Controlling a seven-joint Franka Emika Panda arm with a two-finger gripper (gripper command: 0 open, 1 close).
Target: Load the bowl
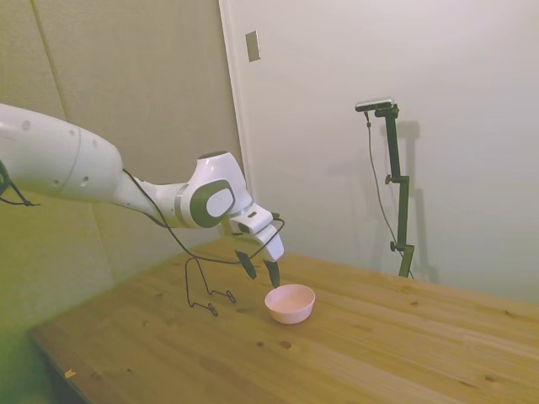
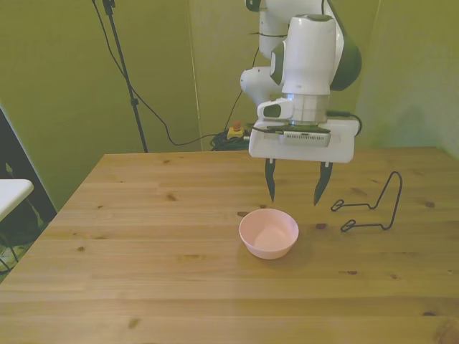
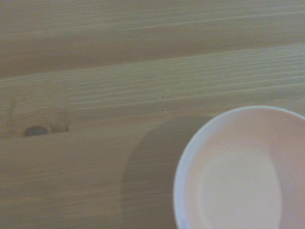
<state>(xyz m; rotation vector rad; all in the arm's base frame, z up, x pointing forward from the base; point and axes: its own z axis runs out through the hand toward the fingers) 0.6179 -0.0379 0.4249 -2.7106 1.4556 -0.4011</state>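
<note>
The bowl (image 2: 269, 233) is plain pale pink. Under it the desk (image 2: 143, 272) is light wood, striped with grain and dark knots. Beside the bowl, a thin black wire stand (image 2: 373, 208).

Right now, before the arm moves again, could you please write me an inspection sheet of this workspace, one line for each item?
Surface: wooden table, plank top with dark knots, dry and level.
Job's things: pink bowl, upright on the table, empty.
Clutter: black wire stand, on the table at the front view's right of the bowl, apart from it.
Grippers: gripper, open, holding nothing, above the table just behind the bowl, not touching it.
Cables: a black cable hangs along the arm; more cables lie behind the table.
Surroundings: plain walls; a white ledge at the front view's left edge.
</note>
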